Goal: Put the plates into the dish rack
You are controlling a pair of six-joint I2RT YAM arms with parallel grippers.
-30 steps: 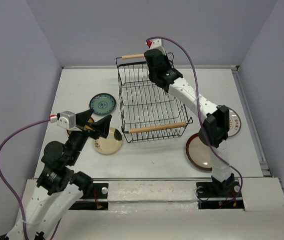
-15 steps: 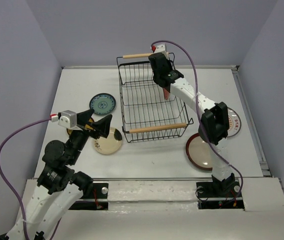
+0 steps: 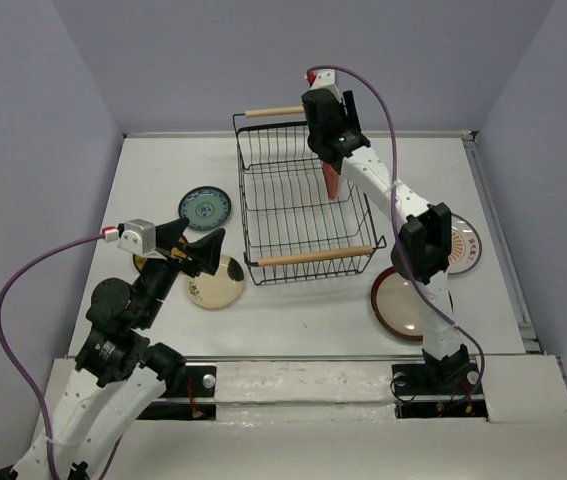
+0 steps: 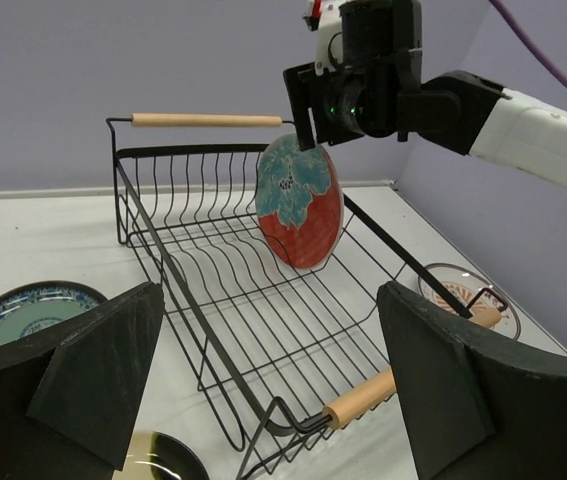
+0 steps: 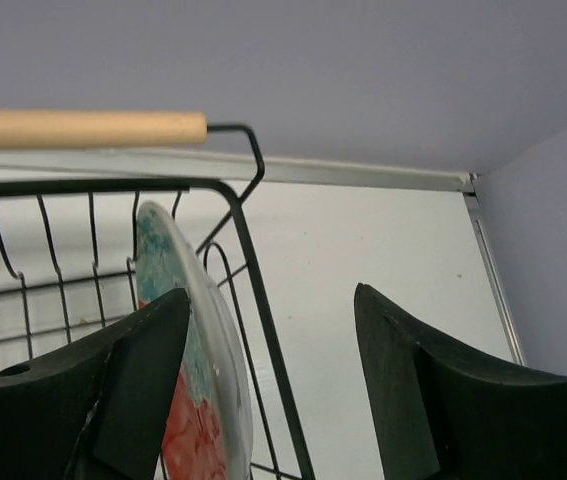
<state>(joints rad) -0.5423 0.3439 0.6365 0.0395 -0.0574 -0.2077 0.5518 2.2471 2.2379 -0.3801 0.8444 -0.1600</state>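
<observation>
Red floral plate (image 4: 299, 203) stands tilted in the dish rack (image 3: 308, 257) — right gripper (image 5: 271, 300) wide above it, left gripper (image 4: 270, 295) wide.

Table (image 3: 153, 190): white, matte, level | back wall (image 3: 213, 60): plain lavender, meets table at far edge | left wall (image 3: 33, 150), right wall (image 3: 553, 150): same lavender | pale strip (image 3: 503, 250) along table's right edge: possibly a raised lip.

I see a dish rack (image 4: 168, 268) of thin black wire with smooth wooden handles (image 4: 206, 120). The red plate (image 4: 301, 205) looks shiny. The bench (image 3: 293, 320) looks matt white.
</observation>
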